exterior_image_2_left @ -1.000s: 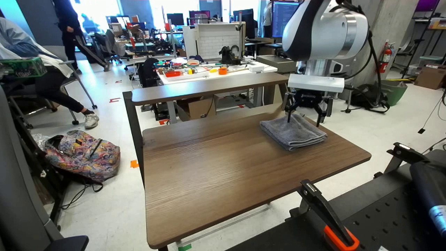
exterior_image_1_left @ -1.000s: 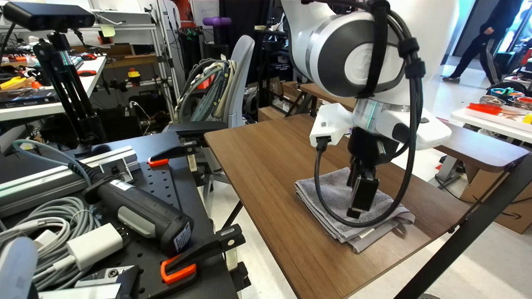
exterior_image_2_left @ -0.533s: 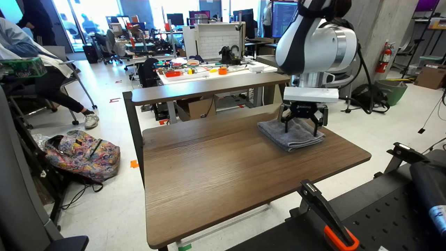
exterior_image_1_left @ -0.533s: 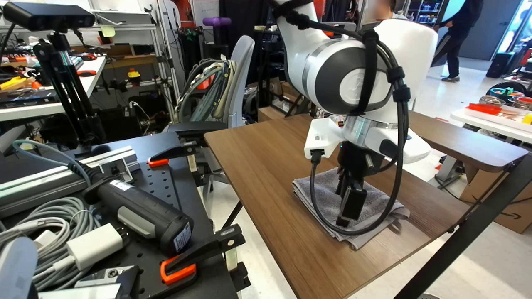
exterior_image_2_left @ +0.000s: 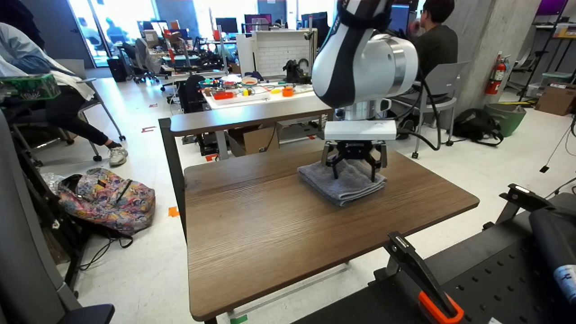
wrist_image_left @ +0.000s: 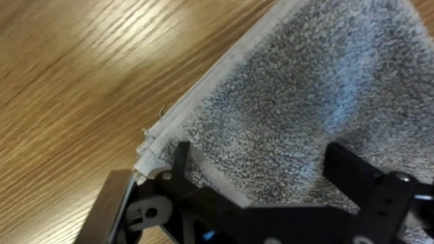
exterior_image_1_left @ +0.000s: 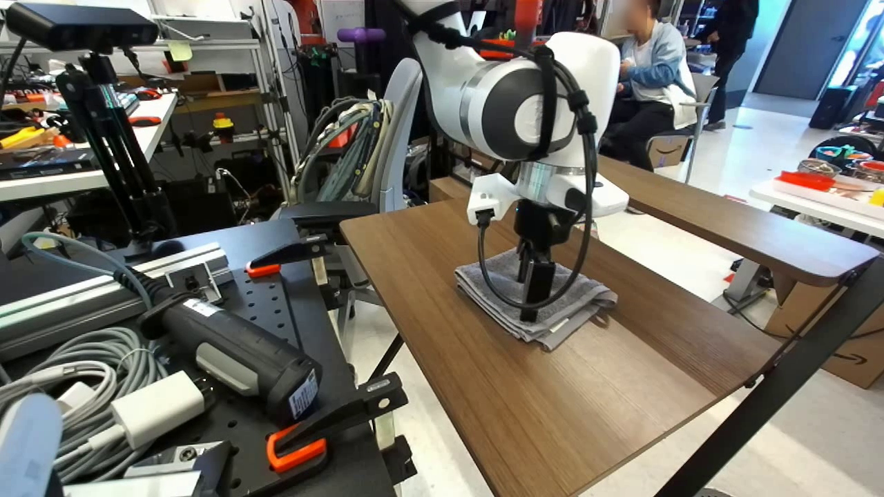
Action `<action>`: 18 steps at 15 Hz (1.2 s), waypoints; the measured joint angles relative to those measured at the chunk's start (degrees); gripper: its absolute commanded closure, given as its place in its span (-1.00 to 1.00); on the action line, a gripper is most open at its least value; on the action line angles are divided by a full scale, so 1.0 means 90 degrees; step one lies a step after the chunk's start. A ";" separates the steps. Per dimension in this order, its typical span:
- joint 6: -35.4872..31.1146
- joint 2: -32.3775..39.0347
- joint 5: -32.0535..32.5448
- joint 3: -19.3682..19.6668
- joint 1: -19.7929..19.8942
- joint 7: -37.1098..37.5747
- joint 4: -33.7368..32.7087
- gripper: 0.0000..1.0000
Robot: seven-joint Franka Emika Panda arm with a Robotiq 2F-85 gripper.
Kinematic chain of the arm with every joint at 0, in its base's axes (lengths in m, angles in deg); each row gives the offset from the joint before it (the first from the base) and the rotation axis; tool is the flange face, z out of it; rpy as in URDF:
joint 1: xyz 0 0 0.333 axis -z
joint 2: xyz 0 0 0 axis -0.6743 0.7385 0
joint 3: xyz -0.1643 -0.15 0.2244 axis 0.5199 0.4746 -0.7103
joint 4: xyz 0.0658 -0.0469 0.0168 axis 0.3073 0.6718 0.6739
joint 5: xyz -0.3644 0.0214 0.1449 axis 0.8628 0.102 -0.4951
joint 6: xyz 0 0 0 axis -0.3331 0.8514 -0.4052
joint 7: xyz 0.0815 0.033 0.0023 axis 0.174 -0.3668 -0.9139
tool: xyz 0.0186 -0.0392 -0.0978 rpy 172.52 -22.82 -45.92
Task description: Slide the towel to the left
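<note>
A folded grey towel lies flat on the brown wooden table in both exterior views (exterior_image_1_left: 577, 297) (exterior_image_2_left: 344, 192). It fills much of the wrist view (wrist_image_left: 288, 84). My black gripper points straight down over the towel in both exterior views (exterior_image_1_left: 526, 298) (exterior_image_2_left: 354, 178). Its two fingers are spread wide and the fingertips rest on or press against the towel's top. In the wrist view, the open gripper (wrist_image_left: 259, 147) has bare towel between its fingers and nothing pinched. One finger is near a towel corner and edge.
The wooden table (exterior_image_2_left: 261, 220) extends well beyond the towel. A raised wooden shelf (exterior_image_2_left: 270, 112) runs along one table side. A black bench (exterior_image_1_left: 262, 310) with clamps (exterior_image_1_left: 297, 449), a cable coil and a handheld tool (exterior_image_1_left: 228, 352) stands beside the table. A grey chair (exterior_image_1_left: 397, 138) is close by.
My gripper has come down onto the towel. The towel has then slid with it, leftward in both exterior views. The fingers have stayed spread.
</note>
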 measured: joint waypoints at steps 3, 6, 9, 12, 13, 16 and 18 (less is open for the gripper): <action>0.0001 0.0139 0.0089 -0.0002 -0.0445 0.0372 -0.0274 -1.00; 0.0004 0.0309 0.0214 0.0000 -0.0770 0.0708 -0.0585 -1.00; 0.0028 0.0400 0.0330 0.0000 -0.0886 0.0856 -0.0782 -1.00; -0.0006 0.0327 0.0358 -0.0004 -0.0886 0.0857 -0.0798 -1.00; -0.0025 0.0235 0.0358 -0.0026 -0.0886 0.0842 -0.0754 -1.00; -0.0018 -0.0381 0.0358 -0.0182 -0.0885 0.0707 -0.0317 -1.00; 0.0084 -0.0811 0.0358 -0.0267 -0.0878 0.0616 0.0016 -1.00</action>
